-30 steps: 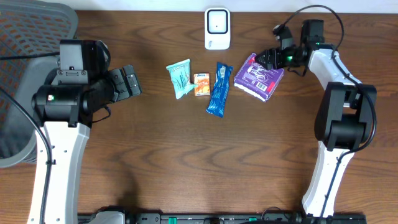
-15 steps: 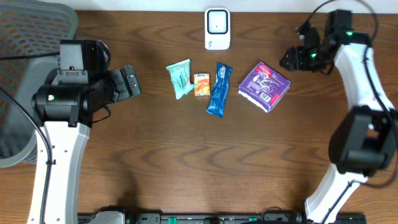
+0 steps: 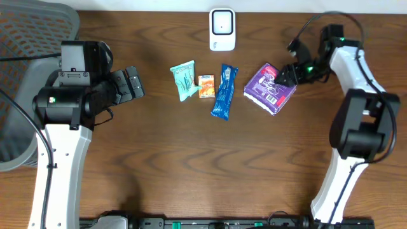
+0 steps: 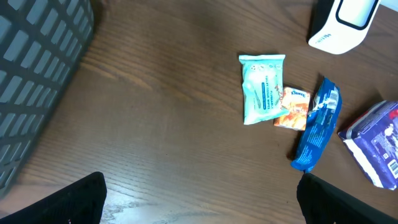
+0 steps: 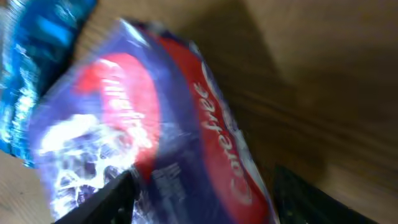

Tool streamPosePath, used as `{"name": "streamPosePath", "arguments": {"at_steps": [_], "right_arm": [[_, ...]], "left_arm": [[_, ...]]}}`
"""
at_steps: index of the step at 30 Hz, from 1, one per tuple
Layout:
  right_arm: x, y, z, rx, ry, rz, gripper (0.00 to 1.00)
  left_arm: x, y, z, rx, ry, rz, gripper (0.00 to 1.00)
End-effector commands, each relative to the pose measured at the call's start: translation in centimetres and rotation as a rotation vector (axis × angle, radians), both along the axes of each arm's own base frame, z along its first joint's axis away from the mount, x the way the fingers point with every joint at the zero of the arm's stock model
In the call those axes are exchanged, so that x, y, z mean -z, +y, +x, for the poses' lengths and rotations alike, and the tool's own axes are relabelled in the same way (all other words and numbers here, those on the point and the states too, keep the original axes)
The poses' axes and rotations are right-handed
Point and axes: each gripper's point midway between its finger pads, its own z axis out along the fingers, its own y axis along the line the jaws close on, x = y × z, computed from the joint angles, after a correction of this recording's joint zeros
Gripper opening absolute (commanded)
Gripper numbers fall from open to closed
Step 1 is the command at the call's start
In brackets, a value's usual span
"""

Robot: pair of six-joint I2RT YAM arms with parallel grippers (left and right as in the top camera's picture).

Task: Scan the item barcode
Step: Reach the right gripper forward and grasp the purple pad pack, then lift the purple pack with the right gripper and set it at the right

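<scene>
Swung back in from the far right edge, the right gripper (image 3: 284, 74) now sits at the right end of the purple plastic-wrapped panty liner pack (image 3: 267, 90) lying on the brown wooden table (image 3: 191, 159). Its fingers straddle the pack's end; whether they pinch it I cannot tell. At the left, the left gripper (image 3: 132, 83) hangs spread wide, holding nothing. Left of the pack lie a blue foil wrapper (image 3: 224, 93), a small orange packet (image 3: 206, 86) and a teal wipes packet (image 3: 184, 79). Farthest back stands the white barcode scanner (image 3: 222, 28).
</scene>
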Motion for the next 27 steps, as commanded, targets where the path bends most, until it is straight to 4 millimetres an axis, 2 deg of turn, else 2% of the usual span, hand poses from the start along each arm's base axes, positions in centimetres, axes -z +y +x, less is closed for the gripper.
{"name": "streamPosePath", "arguments": {"at_steps": [1,5,6,7,10,13,14,15,16,17,18,20,23,27], "right_arm": [[1.7,1.1,-0.8,-0.028,0.044,0.081,0.52],[1.9,1.1,-1.2,-0.023,0.066,0.084,0.21],[1.7,1.0,-1.2,-0.02,0.065,0.084,0.06],[1.4,0.9,-1.1,-0.015,0.063,0.084,0.01],[-0.5,-0.3,0.2,0.062,0.043,0.057,0.01],[-5.2,-2.8,2.3,0.165,-0.051,-0.046,0.01],[-7.5,-4.4,2.9,0.218,-0.101,-0.143,0.01],[-8.6,-5.3,3.2,0.245,-0.129,-0.204,0.01],[-10.8,-7.5,3.4,0.324,-0.181,-0.346,0.01],[-11.8,-8.8,3.4,0.371,-0.202,-0.428,0.01],[-13.7,-11.7,2.9,0.48,-0.232,-0.611,0.01],[-15.7,-15.9,1.6,0.639,-0.242,-0.891,0.01],[-16.4,-19.1,0.1,0.775,-0.232,-1.15,0.01],[-13.9,-20.0,0.0,0.774,-0.205,-1.303,0.01]], "left_arm": [[-0.1,0.2,-0.1,-0.007,-0.001,0.004,0.98],[-0.1,0.2,-0.1,-0.007,-0.001,0.004,0.98],[-0.1,0.2,-0.1,-0.007,0.0,0.004,0.98],[-0.1,0.2,-0.1,-0.007,0.0,0.004,0.98],[-0.1,0.2,-0.1,-0.007,-0.001,0.004,0.98],[-0.1,0.2,-0.1,-0.007,-0.001,0.004,0.98],[-0.1,0.2,-0.1,-0.007,-0.001,0.004,0.98],[-0.1,0.2,-0.1,-0.007,-0.001,0.004,0.98],[-0.1,0.2,-0.1,-0.007,0.0,0.004,0.98],[-0.1,0.2,-0.1,-0.007,-0.001,0.004,0.98],[-0.1,0.2,-0.1,-0.007,-0.001,0.004,0.98],[-0.1,0.2,-0.1,-0.007,-0.001,0.004,0.98],[-0.1,0.2,-0.1,-0.007,-0.001,0.004,0.98],[-0.1,0.2,-0.1,-0.007,-0.001,0.004,0.98]]}}
